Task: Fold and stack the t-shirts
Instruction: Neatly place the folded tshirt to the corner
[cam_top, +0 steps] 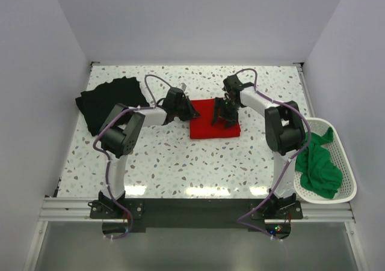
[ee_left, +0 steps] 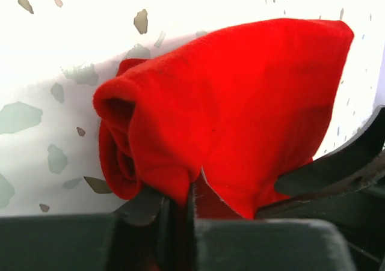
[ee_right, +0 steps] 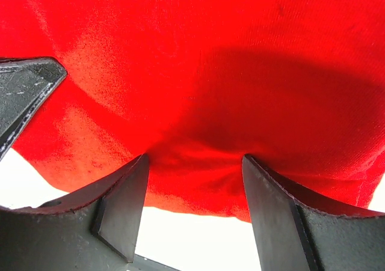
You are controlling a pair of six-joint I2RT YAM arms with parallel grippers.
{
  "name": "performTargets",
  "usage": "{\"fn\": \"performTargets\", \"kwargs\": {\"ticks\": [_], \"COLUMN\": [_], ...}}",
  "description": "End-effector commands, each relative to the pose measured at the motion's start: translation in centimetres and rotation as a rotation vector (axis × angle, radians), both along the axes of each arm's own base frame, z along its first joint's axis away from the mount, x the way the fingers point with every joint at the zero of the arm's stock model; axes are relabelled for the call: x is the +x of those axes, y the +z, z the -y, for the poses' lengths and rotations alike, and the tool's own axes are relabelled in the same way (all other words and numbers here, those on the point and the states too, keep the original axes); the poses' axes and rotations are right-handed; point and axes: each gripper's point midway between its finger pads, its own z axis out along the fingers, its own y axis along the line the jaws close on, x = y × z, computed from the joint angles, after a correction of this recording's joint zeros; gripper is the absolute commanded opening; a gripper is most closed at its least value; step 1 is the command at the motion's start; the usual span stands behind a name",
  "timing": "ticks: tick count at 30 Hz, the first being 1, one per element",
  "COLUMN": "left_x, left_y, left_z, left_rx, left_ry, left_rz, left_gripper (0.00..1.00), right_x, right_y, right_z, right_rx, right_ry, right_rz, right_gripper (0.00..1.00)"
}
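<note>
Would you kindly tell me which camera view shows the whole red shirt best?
The top external view: it alone shows the whole red shirt as a folded rectangle. The left wrist view shows only a bunched corner pinched by the left gripper; the right wrist view, only cloth between the open fingers of the right gripper.

White links, black joint housings on left arm (cam_top: 123, 133) and right arm (cam_top: 283, 130). Purple cables (cam_top: 157, 79) on both. Black base plates (cam_top: 114, 208). On right gripper (ee_right: 194, 158), fingers (ee_right: 123, 205) black, wedge-shaped
</note>
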Motion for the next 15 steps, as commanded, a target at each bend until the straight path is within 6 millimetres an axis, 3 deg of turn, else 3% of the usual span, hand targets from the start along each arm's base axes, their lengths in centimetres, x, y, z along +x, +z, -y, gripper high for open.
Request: {"fn": "performTargets", "kwargs": {"ticks": [1,4,5,7,8,15], "left_x": [-3.5,-2.6,-1.6,-0.9,0.1,1.4], "left_y": [-5.6,-4.3,-3.0,-2.3,-0.9,2.4], "left_z": [-4.0,-4.9,-4.9,-6.5,-6.6,-10.9], "left_rx": [0.260,0.335,0.345,0.453,0.477,0.757], "left_ry": [0.019,0.021,0.025,0.020,0.023,-0.044], "left_rz": [-0.172,-0.127,-0.094,-0.054,-0.017,0.082], "left_gripper": [0.02,0.00,0.00,0.00,0.00,0.00], "right_x": [-0.3,-0.2,-0.3,-0.1,-0.2,-0.7], "right_y": [-0.5,0.3,0.5,1.3,1.5,2.5], "right_z": [-0.4,-0.4,-0.2,0.0,0.0,0.3], "right_rx": [0.016,0.014,0.006,0.001,-0.002,-0.002], "right_ry": [0.008,0.018,0.024,0.026,0.033,0.033], "right_rz": [-0.009,0.006,0.004,0.021,0.022,0.036], "right_gripper": [0.68,0.68,0.68,0.69,0.69,0.69]}}
